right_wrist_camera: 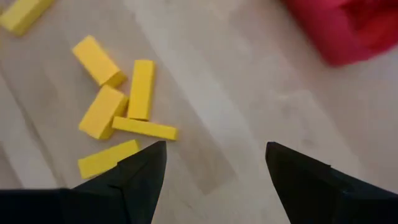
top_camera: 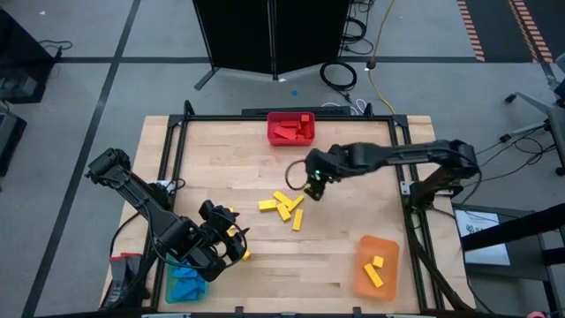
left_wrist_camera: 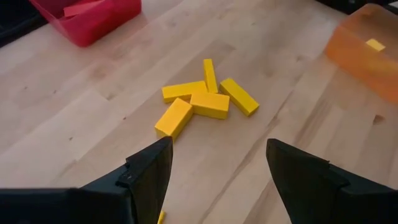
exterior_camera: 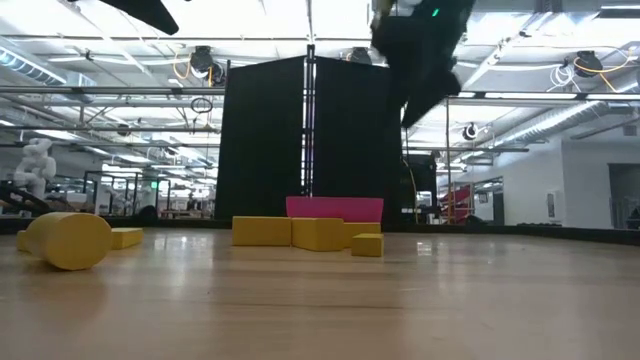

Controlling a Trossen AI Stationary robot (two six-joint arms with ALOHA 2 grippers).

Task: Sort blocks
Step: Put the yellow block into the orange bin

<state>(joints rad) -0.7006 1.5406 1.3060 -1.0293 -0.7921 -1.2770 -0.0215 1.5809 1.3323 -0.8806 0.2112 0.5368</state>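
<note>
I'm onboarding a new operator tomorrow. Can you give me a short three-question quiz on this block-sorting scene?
1. True or false: the right gripper is holding a yellow block.
2. Which bin holds red blocks? A) the red bin at the table's far edge B) the orange bin C) the blue bin
3. What colour are the loose blocks clustered mid-table?

Key:
1. False; its fingers are open and empty above the table.
2. A.
3. Yellow.
</note>
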